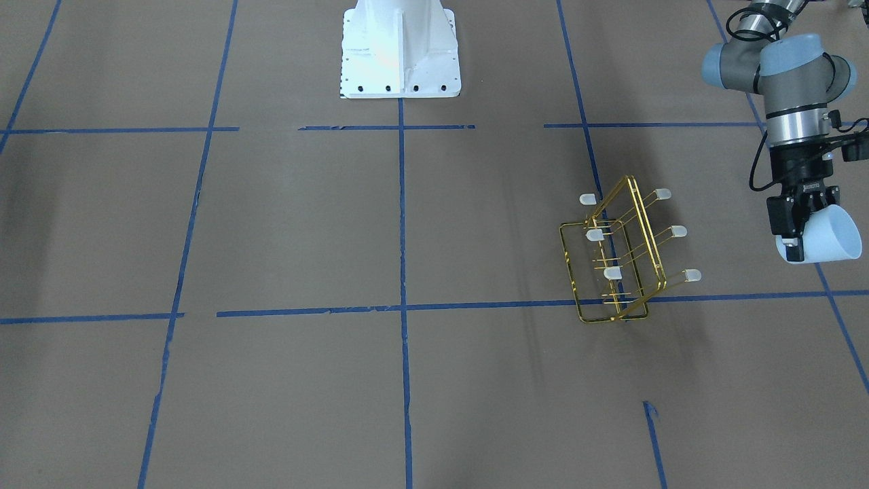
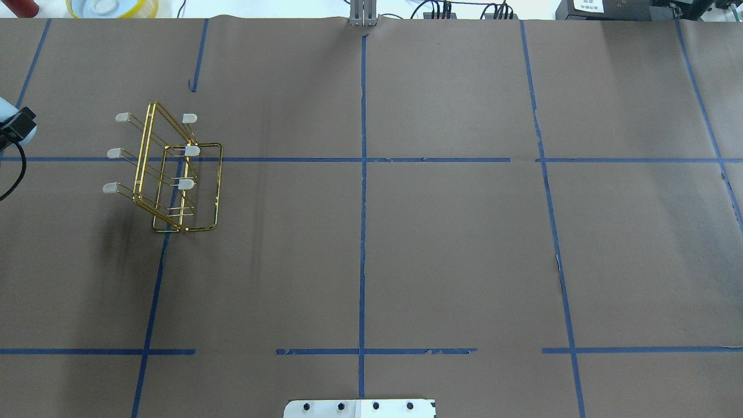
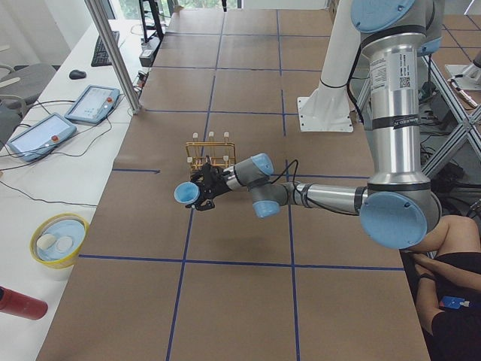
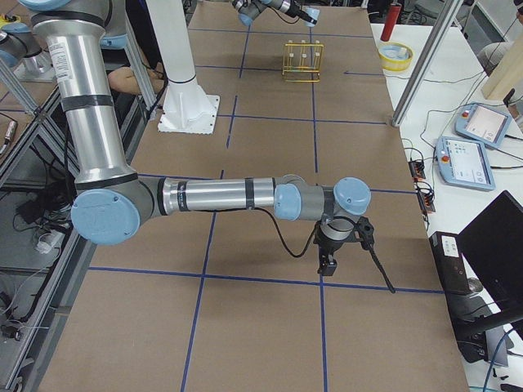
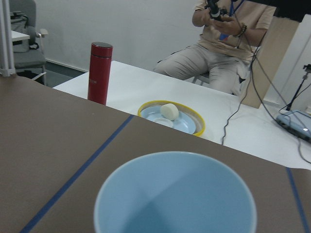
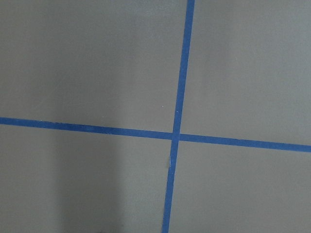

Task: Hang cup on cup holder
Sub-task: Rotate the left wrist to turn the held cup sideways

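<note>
Left arm (image 1: 794, 88): enters at upper right of the front-facing view, wrist pointing down the frame. Left gripper (image 1: 804, 227) at the right edge, mid-height, fingers clamped on the cup (image 1: 834, 234), which is held tilted, mouth toward lower right. In the left-side view its forearm runs level from elbow at right to centre-left.

Right arm (image 4: 221, 196): right-side view, upper arm drops at left, forearm level across the middle, wrist turned downward. Right gripper (image 4: 327, 263) points down, right of centre; finger spacing not readable.
</note>
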Controlling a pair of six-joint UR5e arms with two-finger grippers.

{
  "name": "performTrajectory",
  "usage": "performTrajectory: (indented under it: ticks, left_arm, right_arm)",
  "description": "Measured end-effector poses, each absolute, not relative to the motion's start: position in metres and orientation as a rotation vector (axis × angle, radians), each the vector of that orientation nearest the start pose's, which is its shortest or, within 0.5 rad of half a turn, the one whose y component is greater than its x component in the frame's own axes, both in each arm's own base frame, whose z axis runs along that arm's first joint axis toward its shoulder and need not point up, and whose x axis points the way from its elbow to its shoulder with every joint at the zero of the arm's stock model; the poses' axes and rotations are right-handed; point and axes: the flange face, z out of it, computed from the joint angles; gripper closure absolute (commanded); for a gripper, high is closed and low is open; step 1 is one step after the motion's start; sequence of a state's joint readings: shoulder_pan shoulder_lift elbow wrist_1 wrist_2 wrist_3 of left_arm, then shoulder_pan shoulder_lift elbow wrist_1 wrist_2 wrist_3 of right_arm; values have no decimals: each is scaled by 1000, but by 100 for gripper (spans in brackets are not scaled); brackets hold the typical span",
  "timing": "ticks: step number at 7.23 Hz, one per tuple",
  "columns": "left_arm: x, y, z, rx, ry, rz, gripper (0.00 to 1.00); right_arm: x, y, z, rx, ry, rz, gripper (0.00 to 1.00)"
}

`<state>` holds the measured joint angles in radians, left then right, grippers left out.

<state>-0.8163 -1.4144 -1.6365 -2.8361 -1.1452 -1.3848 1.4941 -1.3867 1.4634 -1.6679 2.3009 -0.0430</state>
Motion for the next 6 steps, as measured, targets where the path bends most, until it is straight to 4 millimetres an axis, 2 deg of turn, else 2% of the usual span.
performTrajectory:
  ticks: [1, 3, 6]
  left_arm:
    - [162, -433, 553, 913, 998, -840, 100]
    - [146, -417, 531, 833, 1327, -1028, 100]
    - [135, -401, 492, 516, 1812, -1333, 100]
  right_arm:
    - [23, -570, 627, -32, -730, -107, 0]
    - [23, -570, 626, -32, -730, -107, 0]
    - [23, -570, 627, -32, -730, -107, 0]
